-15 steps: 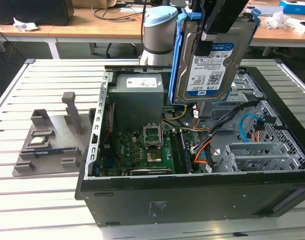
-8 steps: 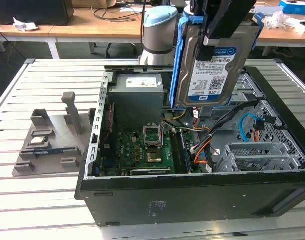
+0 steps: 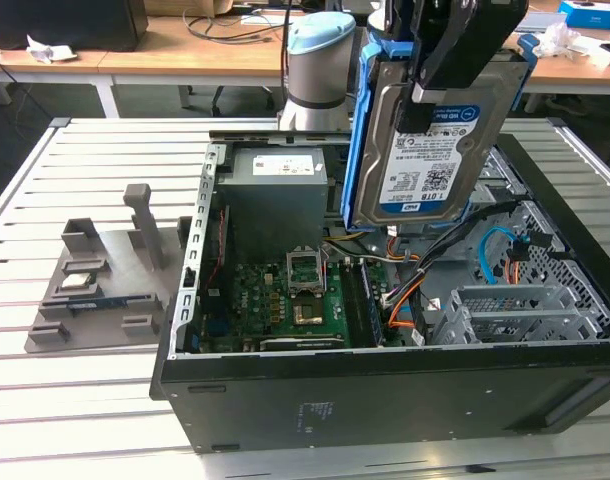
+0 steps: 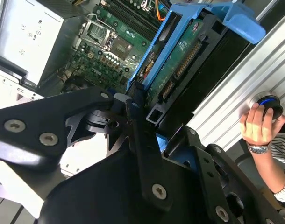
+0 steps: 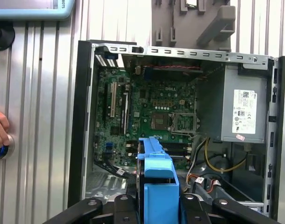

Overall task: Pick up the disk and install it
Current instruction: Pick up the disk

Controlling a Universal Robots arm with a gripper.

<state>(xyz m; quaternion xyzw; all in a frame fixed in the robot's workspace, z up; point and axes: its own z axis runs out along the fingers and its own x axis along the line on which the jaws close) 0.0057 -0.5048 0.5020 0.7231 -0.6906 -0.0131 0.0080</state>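
Jaws of the gripper [image 3: 423, 98] clamp the disk [image 3: 433, 150], holding it upright in the air above the open computer case [image 3: 385, 390]. Pick-up looks done. Installation is left, with the drive cage [image 3: 515, 310] below apparently unfilled.

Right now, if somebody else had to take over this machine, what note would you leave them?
Gripper: the black gripper is shut on the flat rectangular silver metal disk with its blue plastic carrier frame.
Where: the disk hangs on edge in the air above the open black computer case. The grey metal drive cage sits inside the case, at the exterior view's right.
Done: the disk is picked up.
Left: the disk is not yet seated in the case.
Also: a person's hand rests on a round knob on the slatted table.
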